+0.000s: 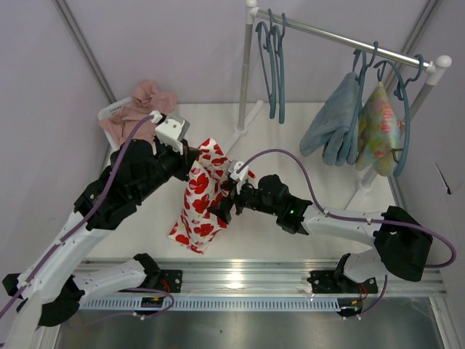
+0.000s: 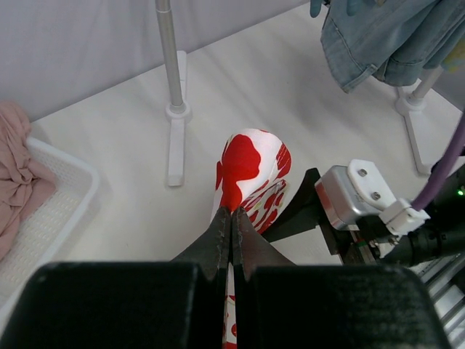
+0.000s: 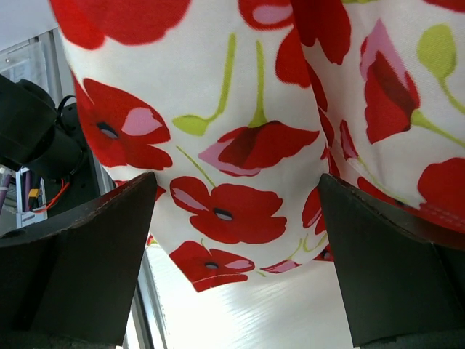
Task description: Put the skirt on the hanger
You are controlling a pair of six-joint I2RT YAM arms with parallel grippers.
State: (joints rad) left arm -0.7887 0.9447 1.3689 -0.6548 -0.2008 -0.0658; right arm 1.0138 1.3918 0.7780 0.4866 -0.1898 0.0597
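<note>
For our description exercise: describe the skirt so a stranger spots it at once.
Above the white table, in front of the clothes rail, the left hand holds up one cloth: the skirt. Unlike the plain pink cloth nearby, it is white with bold red flowers.

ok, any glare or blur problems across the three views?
Top external: glare on the metal rail, otherwise even light. Left wrist: left hand near-black, skirt sharp. Right wrist: skirt fills the frame, sharp; table below it blown out.
</note>
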